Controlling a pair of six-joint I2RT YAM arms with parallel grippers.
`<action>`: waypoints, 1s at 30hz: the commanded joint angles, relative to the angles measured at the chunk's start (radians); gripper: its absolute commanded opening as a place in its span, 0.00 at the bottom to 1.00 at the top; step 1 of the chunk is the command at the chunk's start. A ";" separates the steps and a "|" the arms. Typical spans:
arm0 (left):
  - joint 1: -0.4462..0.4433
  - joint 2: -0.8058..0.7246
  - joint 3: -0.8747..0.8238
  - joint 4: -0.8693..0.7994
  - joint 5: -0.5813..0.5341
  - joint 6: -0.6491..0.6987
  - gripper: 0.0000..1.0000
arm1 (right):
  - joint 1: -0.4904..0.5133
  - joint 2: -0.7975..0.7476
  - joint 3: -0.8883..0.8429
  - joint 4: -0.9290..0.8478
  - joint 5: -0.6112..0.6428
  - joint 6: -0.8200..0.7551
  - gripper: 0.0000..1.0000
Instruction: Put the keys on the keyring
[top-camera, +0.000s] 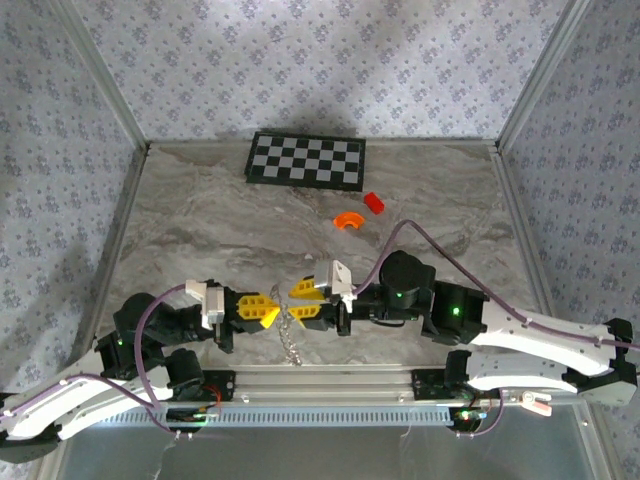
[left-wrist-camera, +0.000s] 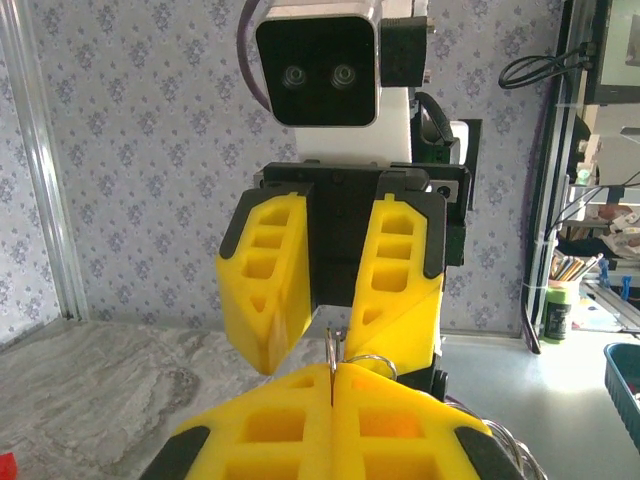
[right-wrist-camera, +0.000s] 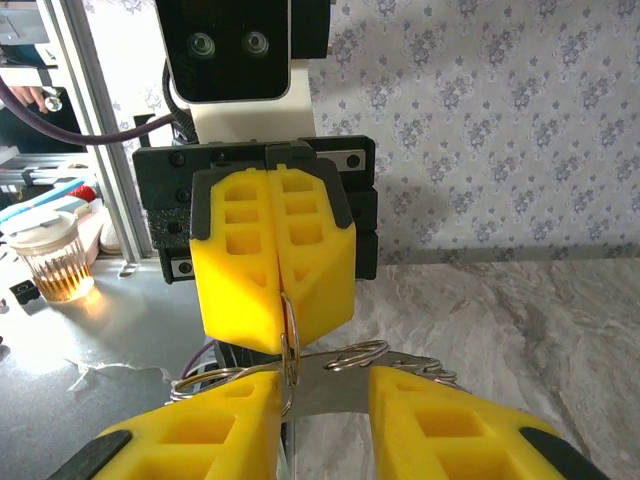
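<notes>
My left gripper (top-camera: 262, 310) and right gripper (top-camera: 305, 300) face each other tip to tip near the table's front edge. A thin metal keyring (left-wrist-camera: 331, 358) stands edge-on in the seam of the left gripper (left-wrist-camera: 331, 390), which is shut on it. In the right wrist view that keyring (right-wrist-camera: 290, 335) sticks out of the shut left gripper (right-wrist-camera: 278, 300) into the open right gripper (right-wrist-camera: 325, 400). A flat grey key (right-wrist-camera: 335, 388), further wire rings (right-wrist-camera: 357, 353) and a short chain (right-wrist-camera: 425, 366) hang around it. The chain (top-camera: 293, 345) dangles below both grippers.
A black-and-white checkerboard (top-camera: 306, 160) lies at the back of the marble table (top-camera: 200, 220). An orange curved piece (top-camera: 349, 220) and a red block (top-camera: 374, 203) sit right of centre. Metal frame posts and patterned walls close in the sides.
</notes>
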 joint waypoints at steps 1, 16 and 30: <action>0.002 -0.003 0.031 0.048 0.011 0.017 0.00 | -0.006 -0.004 0.030 0.022 -0.012 0.013 0.28; 0.002 0.002 0.034 0.038 0.006 0.017 0.00 | -0.006 0.004 0.023 0.036 -0.039 0.011 0.19; 0.002 0.010 0.040 0.030 0.000 0.020 0.00 | -0.006 0.010 0.026 0.022 -0.052 0.001 0.09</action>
